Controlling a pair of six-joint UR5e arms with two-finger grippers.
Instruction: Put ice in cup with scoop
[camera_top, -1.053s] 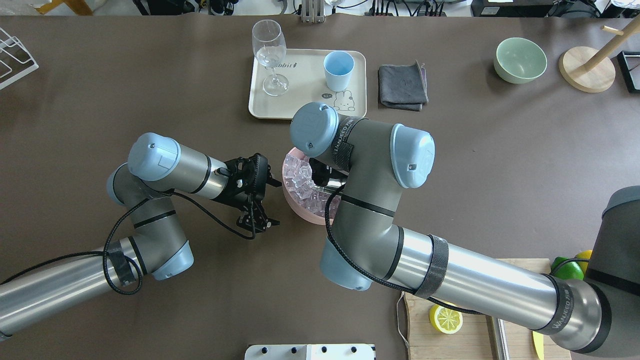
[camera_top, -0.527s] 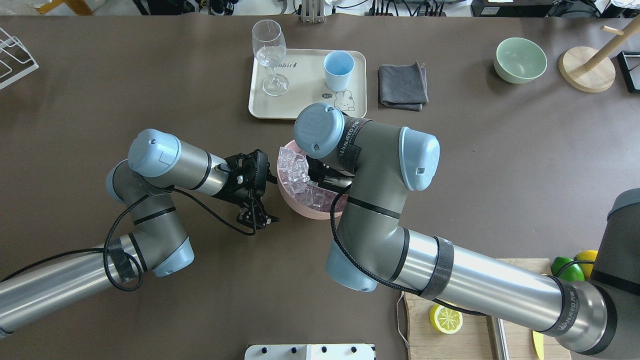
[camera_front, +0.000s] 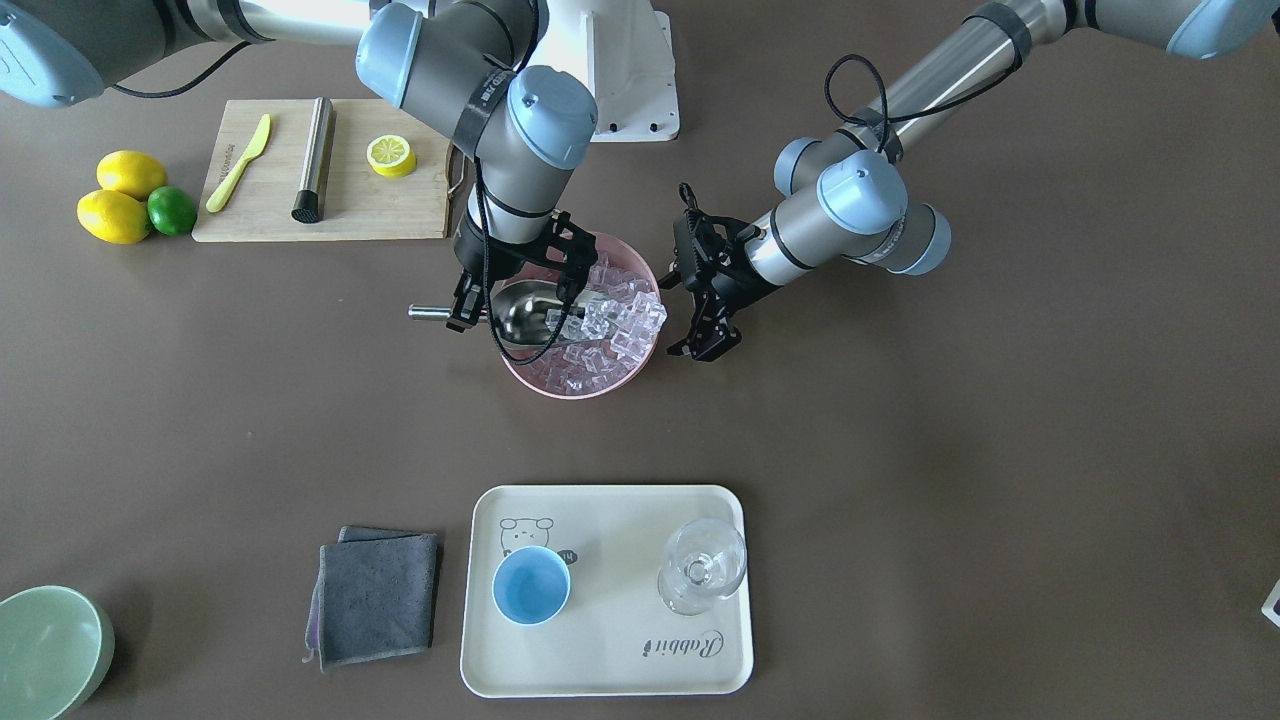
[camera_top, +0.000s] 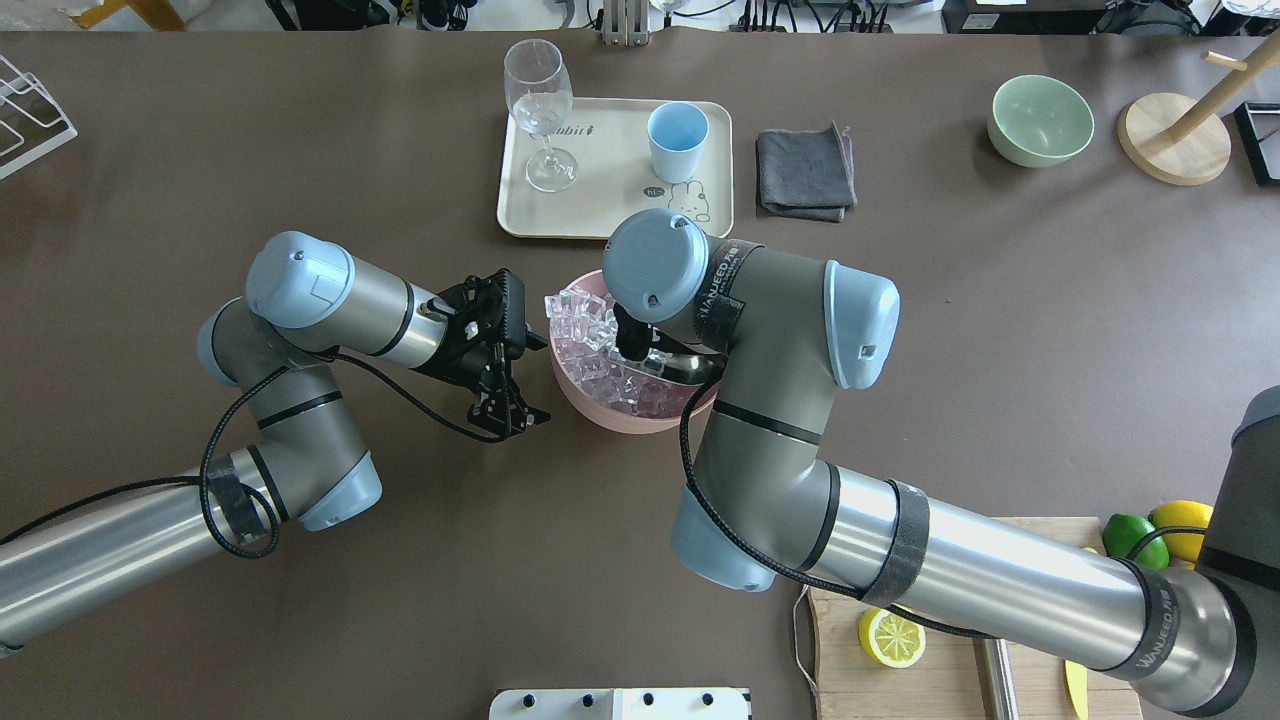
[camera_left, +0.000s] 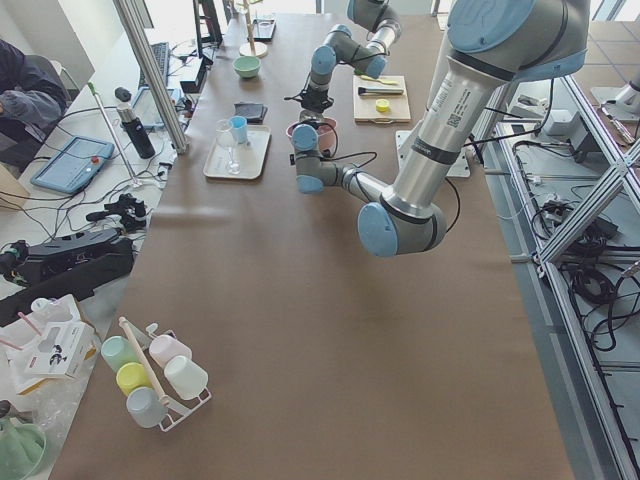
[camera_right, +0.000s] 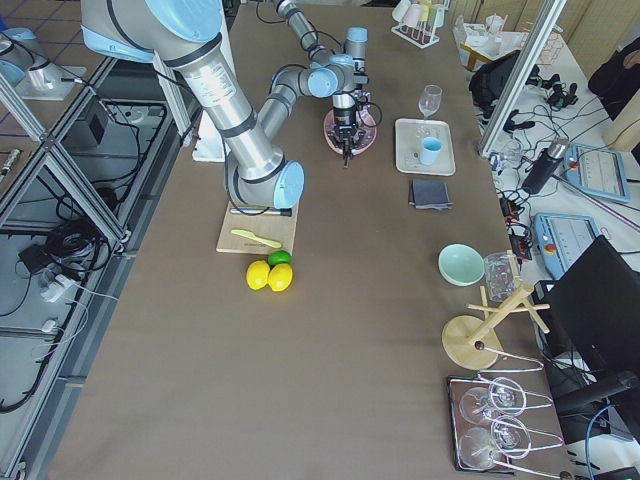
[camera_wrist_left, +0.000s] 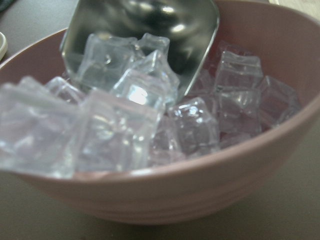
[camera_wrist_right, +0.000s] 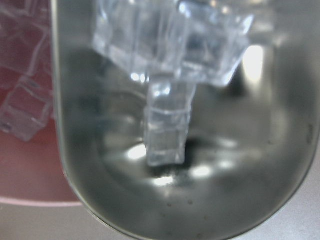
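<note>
My right gripper (camera_front: 489, 311) is shut on the handle of the steel scoop (camera_front: 527, 312). The scoop's trough lies in a pink bowl (camera_front: 572, 386) full of ice (camera_front: 612, 322). A few cubes sit in the trough in the right wrist view (camera_wrist_right: 170, 45). My left gripper (camera_front: 688, 314) is open and empty just beside the bowl's rim; its wrist view shows the ice (camera_wrist_left: 125, 115) and the scoop (camera_wrist_left: 150, 30). The light-blue cup (camera_front: 531, 586) stands empty on a cream tray (camera_front: 600, 660), next to a stemmed glass (camera_front: 703, 565).
A folded grey cloth (camera_front: 377, 592) lies beside the tray, and a pale-green bowl (camera_front: 45, 650) sits at the corner. A cutting board (camera_front: 330, 215) holds a plastic knife, a steel cylinder and a lemon half. Two lemons and a lime (camera_front: 172, 210) lie beside it.
My right arm has shifted slightly, turning the scoop in the ice. Cubes have piled up at the bowl's left rim. My left gripper has moved slightly toward the tray.
</note>
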